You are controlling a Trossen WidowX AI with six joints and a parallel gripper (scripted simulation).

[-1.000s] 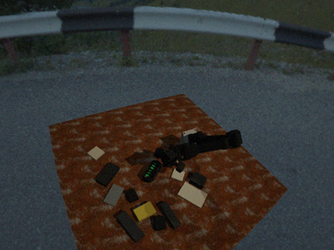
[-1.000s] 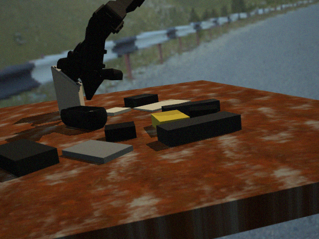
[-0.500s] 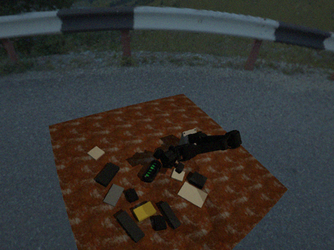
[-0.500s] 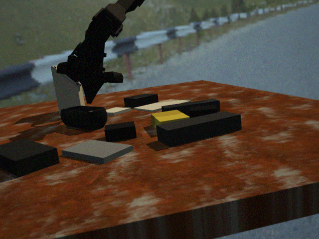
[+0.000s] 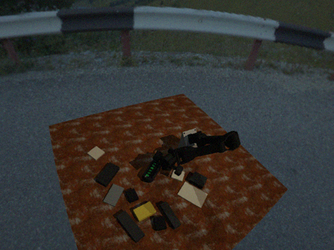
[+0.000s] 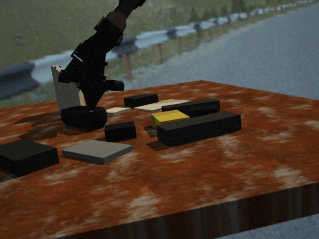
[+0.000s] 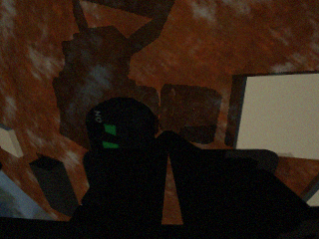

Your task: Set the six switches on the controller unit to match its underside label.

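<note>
The dark grey controller unit sits on its base on the rust-coloured bench. A row of green switch ends shows along its top in the top view. In the wrist view only two green ends show near its far tip; the rest is hidden under my fingers. My gripper is shut and empty. Its tips are down at the top of the unit, at the end nearer the arm. I cannot tell which switch they touch.
A tilted white plate stands behind the unit. Around it lie a cream tile, a yellow block, a grey slab, a long dark bar and several dark blocks.
</note>
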